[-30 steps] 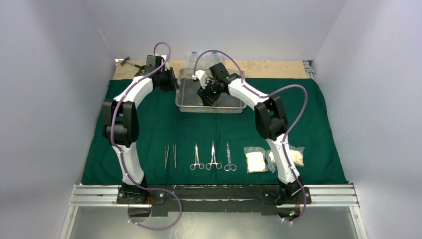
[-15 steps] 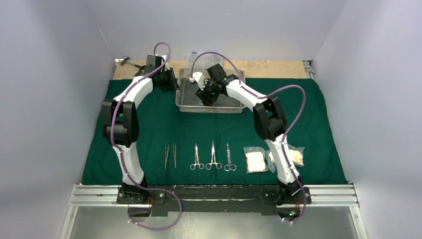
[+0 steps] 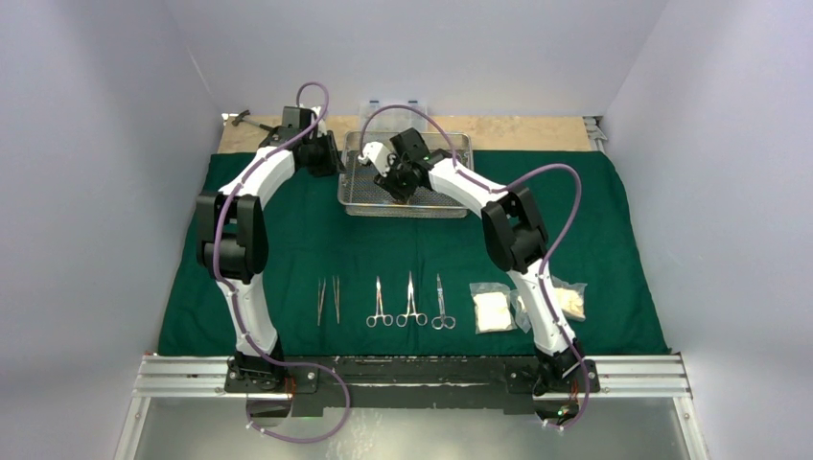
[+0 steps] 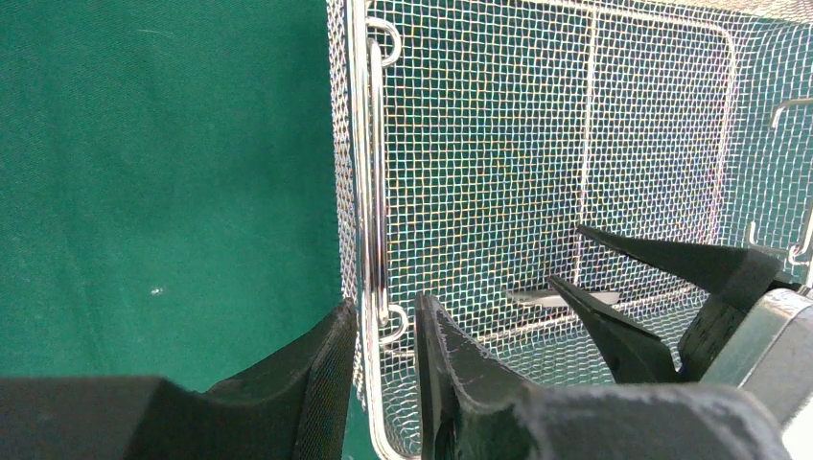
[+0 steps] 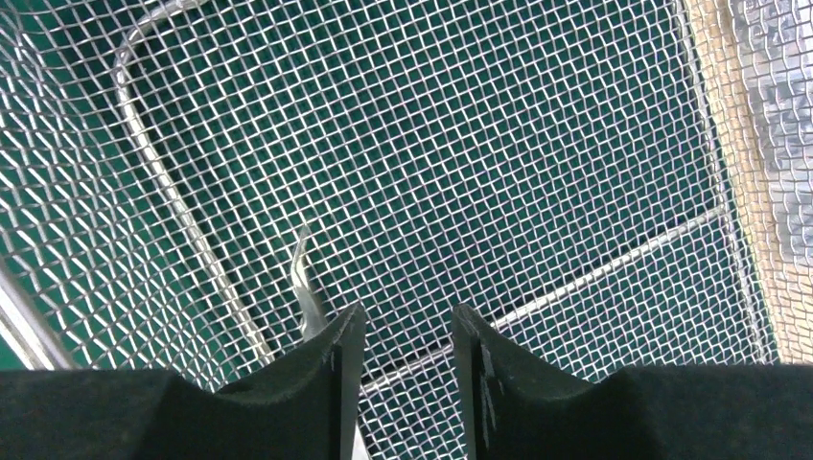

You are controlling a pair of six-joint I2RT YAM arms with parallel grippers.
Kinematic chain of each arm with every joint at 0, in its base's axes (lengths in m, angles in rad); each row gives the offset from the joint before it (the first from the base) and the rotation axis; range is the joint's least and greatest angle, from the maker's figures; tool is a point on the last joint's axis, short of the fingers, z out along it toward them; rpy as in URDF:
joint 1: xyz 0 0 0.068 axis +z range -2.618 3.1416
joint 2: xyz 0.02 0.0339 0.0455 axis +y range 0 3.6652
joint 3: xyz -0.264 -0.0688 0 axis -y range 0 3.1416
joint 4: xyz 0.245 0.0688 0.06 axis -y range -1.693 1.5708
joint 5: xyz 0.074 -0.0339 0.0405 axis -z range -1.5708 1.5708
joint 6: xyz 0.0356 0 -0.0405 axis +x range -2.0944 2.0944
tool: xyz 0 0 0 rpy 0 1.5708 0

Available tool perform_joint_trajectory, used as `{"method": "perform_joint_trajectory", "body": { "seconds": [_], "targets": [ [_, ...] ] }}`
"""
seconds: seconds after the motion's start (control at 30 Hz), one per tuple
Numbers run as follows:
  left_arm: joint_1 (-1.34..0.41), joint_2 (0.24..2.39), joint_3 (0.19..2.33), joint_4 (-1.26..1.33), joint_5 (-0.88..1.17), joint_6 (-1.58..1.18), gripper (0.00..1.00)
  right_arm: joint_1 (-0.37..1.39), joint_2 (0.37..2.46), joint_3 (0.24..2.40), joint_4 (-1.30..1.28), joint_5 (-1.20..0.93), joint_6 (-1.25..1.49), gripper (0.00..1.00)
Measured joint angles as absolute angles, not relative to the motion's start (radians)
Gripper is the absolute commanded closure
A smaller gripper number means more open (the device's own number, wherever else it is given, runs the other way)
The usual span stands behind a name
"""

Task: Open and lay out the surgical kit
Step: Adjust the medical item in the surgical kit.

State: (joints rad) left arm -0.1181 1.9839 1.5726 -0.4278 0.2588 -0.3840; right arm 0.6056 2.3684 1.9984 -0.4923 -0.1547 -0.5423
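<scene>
My left jaws pinch the mesh tray point(image 3: 369, 206), right jaws gape inside it, green cloth point(image 3: 288, 240) beneath, 3 pale walls point(image 3: 96, 144) around.

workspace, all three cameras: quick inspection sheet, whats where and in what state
surface: green cloth spread flat; wood strip bare along the far edge
job's things: wire-mesh tray at far centre; tweezers, three scissor-like instruments and gauze packets in a near row; one thin instrument lying in the tray
clutter: clear plastic box behind the tray; small hammer at far left
grippers: left gripper clamps the tray's left rim; right gripper inside the tray, jaws apart, beside the thin instrument
cables: purple cables arch above both arms, clear of the row
surroundings: plain walls on three sides; metal rail at the near edge
</scene>
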Motion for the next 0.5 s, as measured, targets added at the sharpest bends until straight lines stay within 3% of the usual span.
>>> {"method": "perform_joint_trajectory", "body": {
  "seconds": [0.33,0.5],
  "targets": [
    [-0.118,1.984,1.573,-0.428,0.260,-0.384,0.73,0.612,2.368,1.975,-0.448,-0.069,-0.527,0.59],
    [-0.118,1.984,1.573,-0.428,0.260,-0.384,0.73,0.612,2.368,2.027,-0.484,-0.068,-0.457,0.48]
  ]
}}
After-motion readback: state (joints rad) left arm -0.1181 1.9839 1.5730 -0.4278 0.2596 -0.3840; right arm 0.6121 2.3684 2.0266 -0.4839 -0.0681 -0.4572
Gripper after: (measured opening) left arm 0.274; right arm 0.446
